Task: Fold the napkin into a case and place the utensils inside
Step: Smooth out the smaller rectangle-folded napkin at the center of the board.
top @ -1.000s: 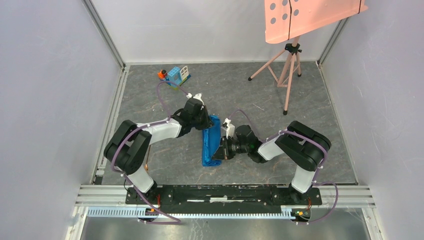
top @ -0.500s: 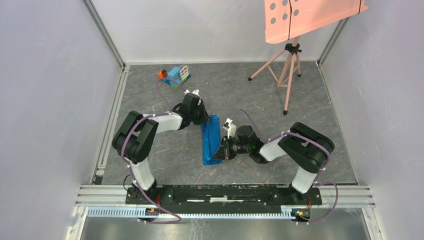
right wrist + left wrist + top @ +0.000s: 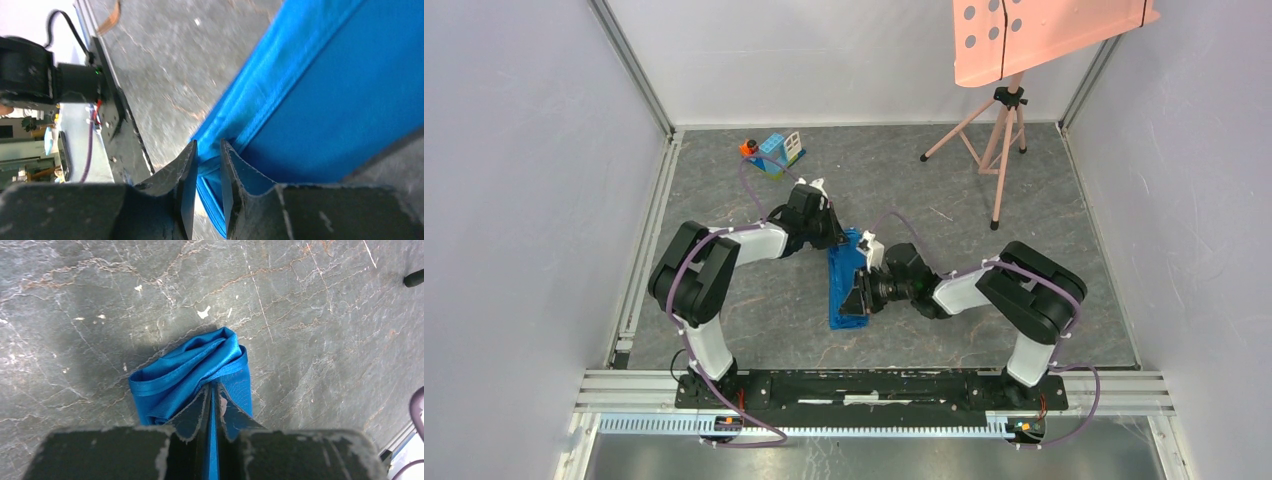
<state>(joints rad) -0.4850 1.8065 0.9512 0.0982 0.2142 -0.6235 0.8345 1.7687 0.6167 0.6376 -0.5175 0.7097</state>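
Note:
The napkin [image 3: 845,281] is a bright blue cloth folded into a narrow strip lying lengthwise on the grey table, between the two arms. My left gripper [image 3: 832,235] is at its far end. In the left wrist view this gripper [image 3: 212,389] is shut on a bunched fold of the napkin [image 3: 185,371]. My right gripper [image 3: 860,299] is over the near end. In the right wrist view its jaws [image 3: 208,150] stand a little apart, astride the hem of the napkin [image 3: 340,100]. The utensils are hidden. A thin coppery sliver [image 3: 113,14] shows, too small to identify.
A small blue-and-white toy block house [image 3: 780,150] stands at the far left. A pink tripod [image 3: 998,150] carrying a pink board stands at the far right. White walls close in three sides. An aluminium rail [image 3: 874,385] holding the arm bases runs along the near edge.
My right gripper has shifted slightly at the napkin's near end and its jaws have parted. My left arm has moved slightly toward the far side while holding the far end.

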